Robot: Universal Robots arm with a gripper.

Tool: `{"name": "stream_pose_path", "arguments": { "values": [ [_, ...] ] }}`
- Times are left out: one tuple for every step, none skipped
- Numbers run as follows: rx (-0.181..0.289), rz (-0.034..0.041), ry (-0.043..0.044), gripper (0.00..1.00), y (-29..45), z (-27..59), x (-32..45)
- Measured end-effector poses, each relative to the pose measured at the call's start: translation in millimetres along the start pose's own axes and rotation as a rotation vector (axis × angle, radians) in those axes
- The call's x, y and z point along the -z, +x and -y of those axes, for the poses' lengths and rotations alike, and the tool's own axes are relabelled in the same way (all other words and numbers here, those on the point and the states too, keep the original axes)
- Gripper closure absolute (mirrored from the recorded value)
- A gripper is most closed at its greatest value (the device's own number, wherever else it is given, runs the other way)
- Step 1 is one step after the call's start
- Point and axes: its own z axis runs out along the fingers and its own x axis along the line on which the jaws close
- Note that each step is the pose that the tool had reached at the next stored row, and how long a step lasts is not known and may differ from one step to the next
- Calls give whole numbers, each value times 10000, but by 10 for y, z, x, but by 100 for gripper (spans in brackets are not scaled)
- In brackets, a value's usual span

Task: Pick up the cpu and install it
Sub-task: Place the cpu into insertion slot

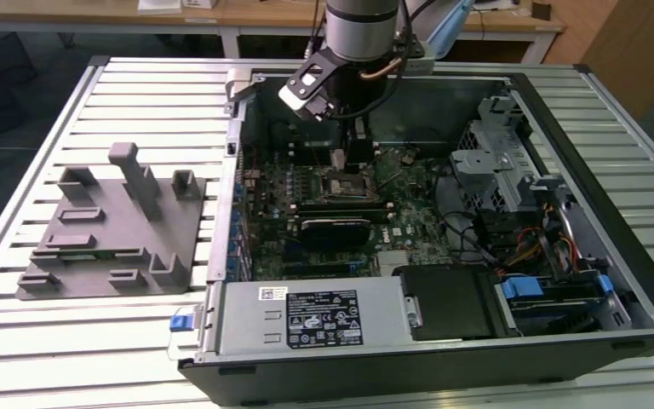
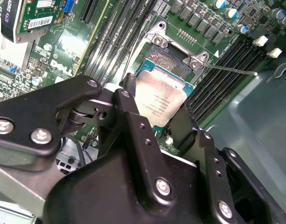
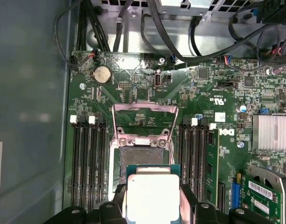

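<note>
The cpu [image 3: 150,195], a small square chip with a pale silver top and a green edge, is held between the black fingers [image 3: 116,201] of my gripper [image 3: 151,203], which is shut on it. It hangs just above the open socket [image 3: 142,156] on the green motherboard, partly overlapping the socket's near side. The socket's metal load plate [image 3: 144,116] stands flipped open beyond it. In the second wrist view the cpu [image 2: 159,97] is tilted over the socket [image 2: 168,60], held by the gripper [image 2: 157,106]. In the exterior view the gripper [image 1: 347,158] reaches down into the computer case over the socket [image 1: 347,184].
The open computer case [image 1: 599,281] lies on a slatted metal table. Memory slots [image 3: 89,163] flank the socket, and cables [image 3: 171,37] run along the board's edge. A grey plastic tray with upright posts [image 1: 106,230] sits at the exterior view's left. A power supply [image 1: 304,317] fills the near corner.
</note>
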Motion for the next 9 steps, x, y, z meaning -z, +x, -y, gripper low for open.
{"name": "stream_pose_path", "arguments": {
  "values": [
    [0,-1,0,47,0,0,-2],
    [0,0,0,47,0,0,-3],
    [0,0,0,47,0,0,-5],
    [0,1,1,47,0,0,-5],
    [0,0,0,47,0,0,-7],
    [0,-1,-1,47,0,0,-9],
    [0,-1,0,47,0,0,-11],
    [0,-1,0,47,0,0,-13],
    [0,-2,-1,47,1,0,-17]
  ]
}}
